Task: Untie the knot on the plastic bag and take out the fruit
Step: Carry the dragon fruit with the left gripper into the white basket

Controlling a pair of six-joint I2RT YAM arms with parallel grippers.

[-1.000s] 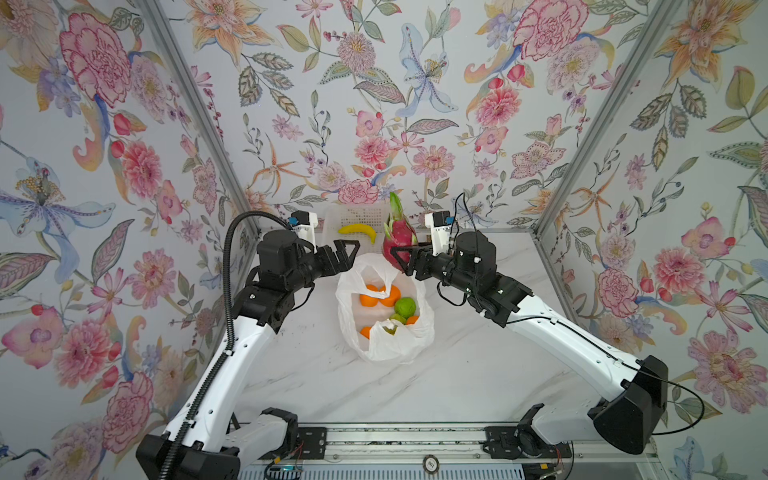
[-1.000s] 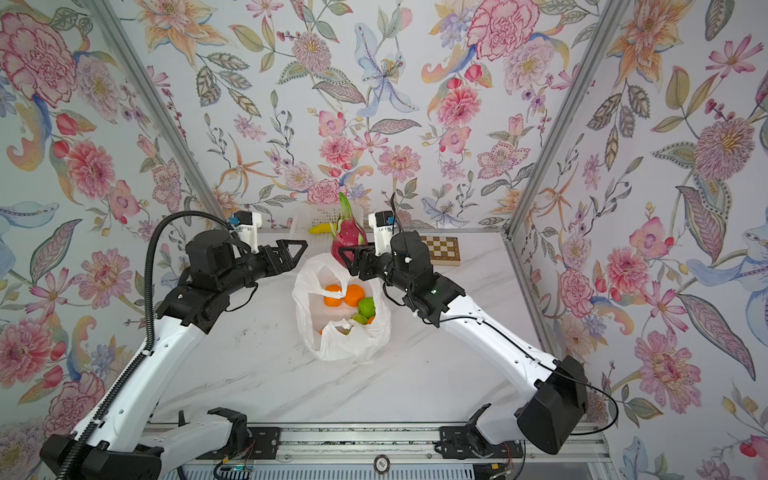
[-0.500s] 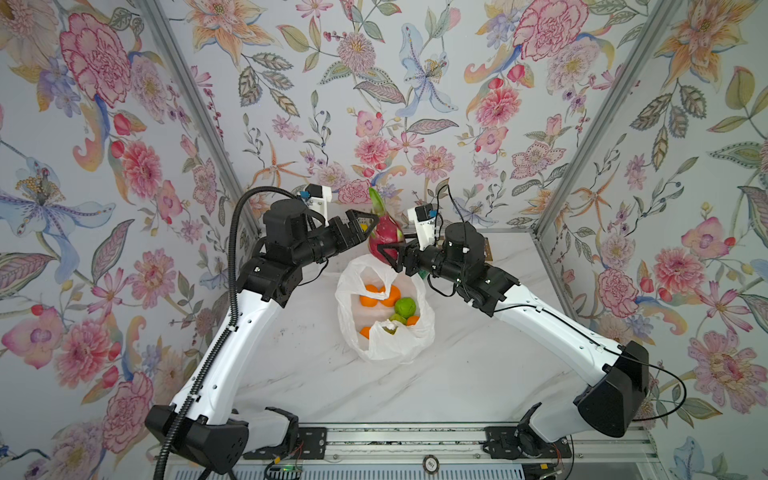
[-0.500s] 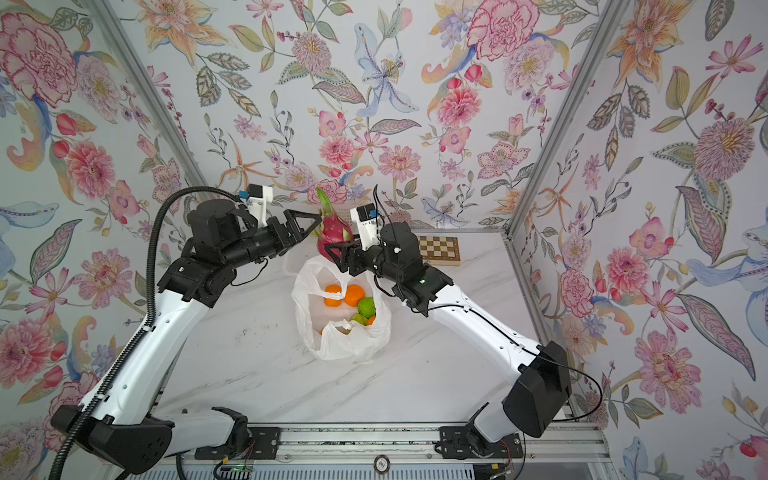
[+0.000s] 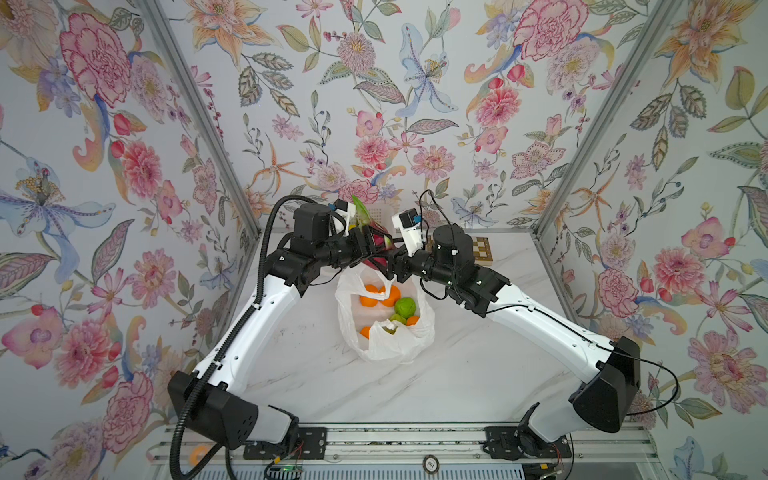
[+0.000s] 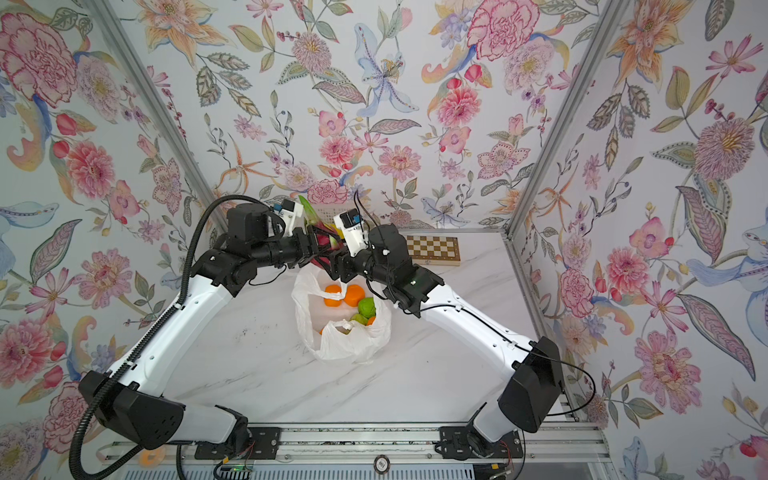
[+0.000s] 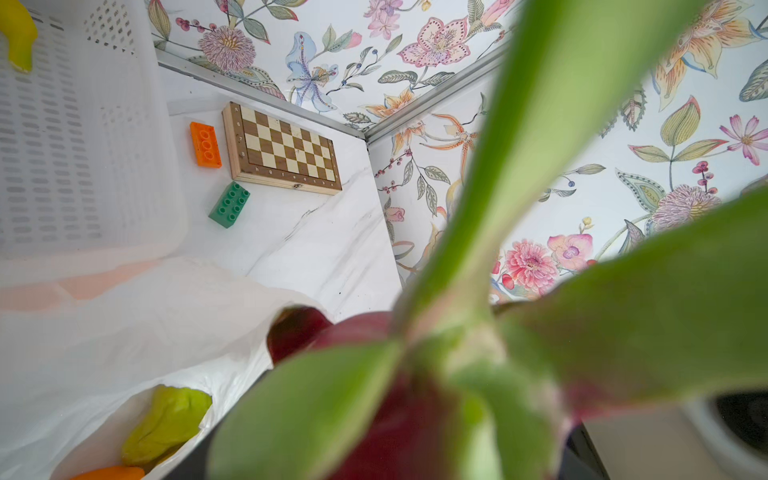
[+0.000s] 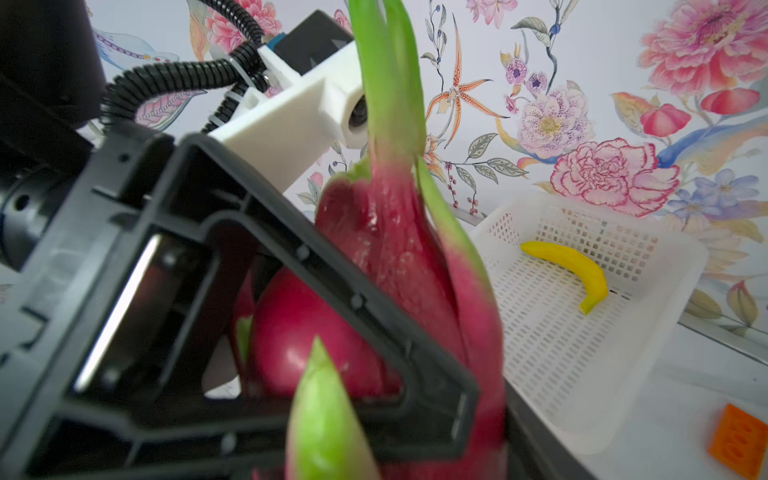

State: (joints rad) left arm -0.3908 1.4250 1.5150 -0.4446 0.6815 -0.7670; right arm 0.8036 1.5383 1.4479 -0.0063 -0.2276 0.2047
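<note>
Scene: Two robot arms (image 5: 257, 316) meet above the far end of a marble table (image 5: 457, 374).
Dragon fruit: The magenta dragon fruit (image 5: 380, 243) stands upright in the air between the two grippers, over the far rim of the plastic bag, its green leaves pointing up.
Right gripper: The right gripper (image 5: 390, 264) has its jaws closed on the dragon fruit.
Left gripper: The left gripper (image 5: 374, 251) comes in from the opposite side with its jaws set around the same fruit. Whether they press on it cannot be told.
Plastic bag: The white plastic bag (image 5: 386, 345) sits mid-table with its mouth open upward and one handle strip (image 5: 377, 296) draped loose across the fruit inside.
Inside the bag: Oranges (image 5: 391, 296) and a green fruit (image 5: 405, 307) lie together.
Basket: A white perforated basket (image 8: 582, 374) stands at the back wall, just beyond the bag, with a banana (image 8: 573, 266) in it.
Also on the table: A chessboard (image 7: 286, 149) lies near the back right corner. An orange brick (image 7: 205, 144) and a green brick (image 7: 229, 204) lie between it and the basket.
</note>
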